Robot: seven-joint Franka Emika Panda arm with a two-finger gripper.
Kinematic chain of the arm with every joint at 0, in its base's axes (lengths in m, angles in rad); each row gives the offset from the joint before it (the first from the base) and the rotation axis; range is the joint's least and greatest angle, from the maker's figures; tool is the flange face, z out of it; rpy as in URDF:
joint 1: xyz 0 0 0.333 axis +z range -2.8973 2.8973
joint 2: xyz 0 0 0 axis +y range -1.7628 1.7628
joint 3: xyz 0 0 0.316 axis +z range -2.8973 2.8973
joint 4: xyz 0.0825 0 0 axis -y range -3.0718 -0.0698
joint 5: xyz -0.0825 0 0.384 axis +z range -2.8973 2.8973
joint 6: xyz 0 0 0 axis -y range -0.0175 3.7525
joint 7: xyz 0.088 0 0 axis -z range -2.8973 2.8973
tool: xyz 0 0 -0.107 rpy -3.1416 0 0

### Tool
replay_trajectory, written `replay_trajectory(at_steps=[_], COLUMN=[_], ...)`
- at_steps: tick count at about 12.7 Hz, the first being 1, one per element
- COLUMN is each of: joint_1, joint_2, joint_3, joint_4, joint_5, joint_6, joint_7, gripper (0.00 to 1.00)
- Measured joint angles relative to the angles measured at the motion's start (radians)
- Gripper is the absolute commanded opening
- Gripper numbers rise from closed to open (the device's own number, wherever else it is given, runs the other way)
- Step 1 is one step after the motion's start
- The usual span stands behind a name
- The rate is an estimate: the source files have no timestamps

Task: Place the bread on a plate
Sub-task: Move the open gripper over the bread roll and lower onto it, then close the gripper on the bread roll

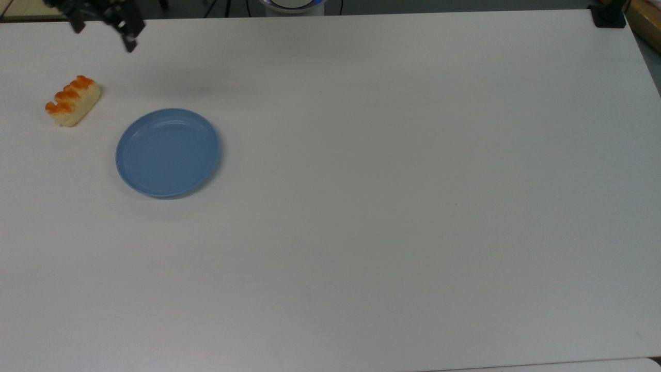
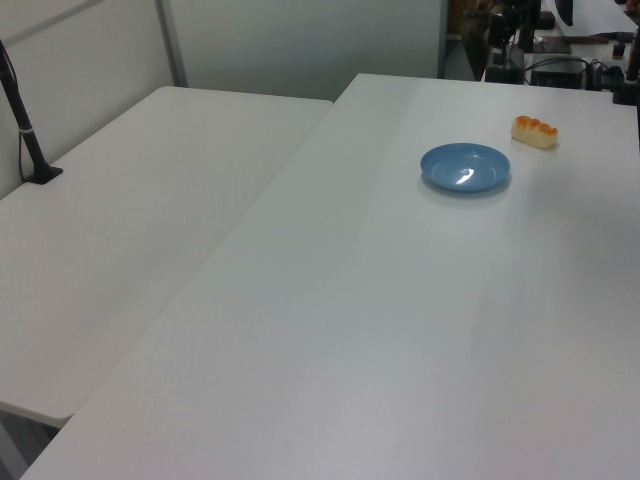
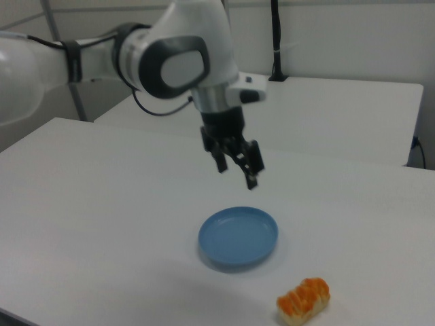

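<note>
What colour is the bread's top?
Orange-brown toasted bumps on a pale cream bread; clearest in the top view.

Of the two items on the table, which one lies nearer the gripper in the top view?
The bread: it lies just below the open gripper near the top view's left edge, while the blue plate lies farther down and right.

Glossy, likely plastic plate (image 2: 465, 167); matt white table (image 1: 387, 206).
</note>
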Motion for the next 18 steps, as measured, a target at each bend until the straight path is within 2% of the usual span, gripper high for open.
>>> replay_trajectory(at_steps=[2,4,8,12,15,16,18], joint_1=[-0.052,-0.123,-0.218,-0.244,-0.246,-0.246,-0.246], joint_2=[0.045,0.098,0.197,0.244,0.289,0.304,0.317], joint_3=[-0.034,-0.037,-0.038,-0.038,-0.037,-0.036,-0.035], joint_4=[-0.063,-0.094,-0.201,-0.235,-0.25,-0.251,-0.251], joint_5=[0.018,0.049,0.054,0.068,0.114,0.116,0.116], joint_6=[0.151,0.239,0.477,0.515,0.604,0.617,0.633], joint_7=[-0.001,-0.007,-0.037,-0.127,-0.136,-0.136,-0.136], gripper=[1.0,1.0,1.0,1.0,0.99,0.88,0.43])
